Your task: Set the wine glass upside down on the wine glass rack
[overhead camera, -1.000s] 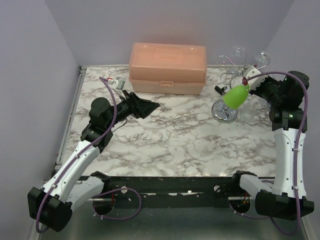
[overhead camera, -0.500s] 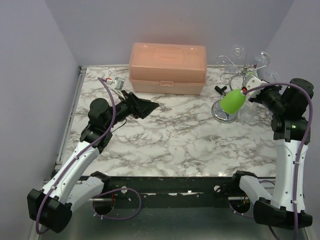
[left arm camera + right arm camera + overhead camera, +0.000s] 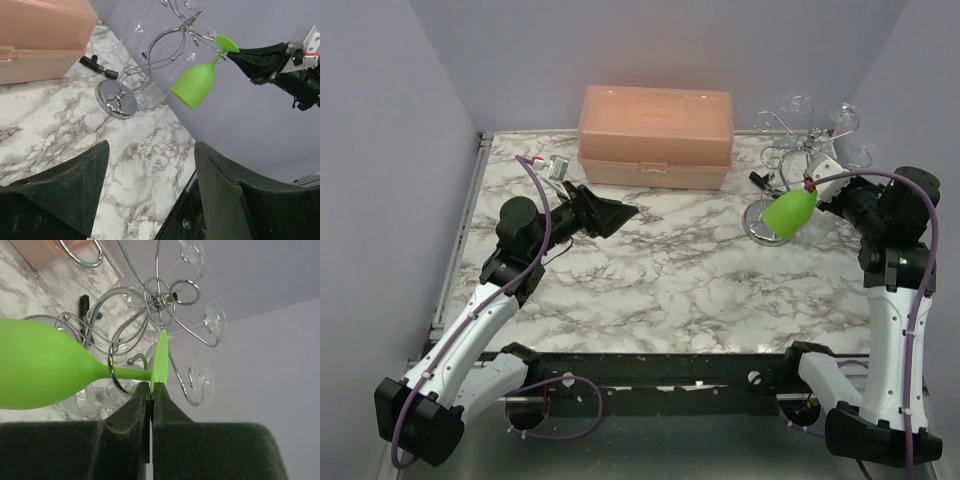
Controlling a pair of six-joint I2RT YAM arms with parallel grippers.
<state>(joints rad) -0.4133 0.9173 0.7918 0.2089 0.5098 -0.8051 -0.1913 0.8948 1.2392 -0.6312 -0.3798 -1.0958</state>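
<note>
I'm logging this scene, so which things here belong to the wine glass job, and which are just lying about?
Job: green wine glass, pinched by its foot in the right gripper; wine glass rack.

Lying about: peach plastic box; small black item beside the rack base; clear glasses hanging on the rack; left gripper, open.

Overhead, both wrists; common rack (image 3: 757,222)

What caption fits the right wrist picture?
Right tool pinches the green wine glass by its foot, near the looping arms of the silver rack.
</note>
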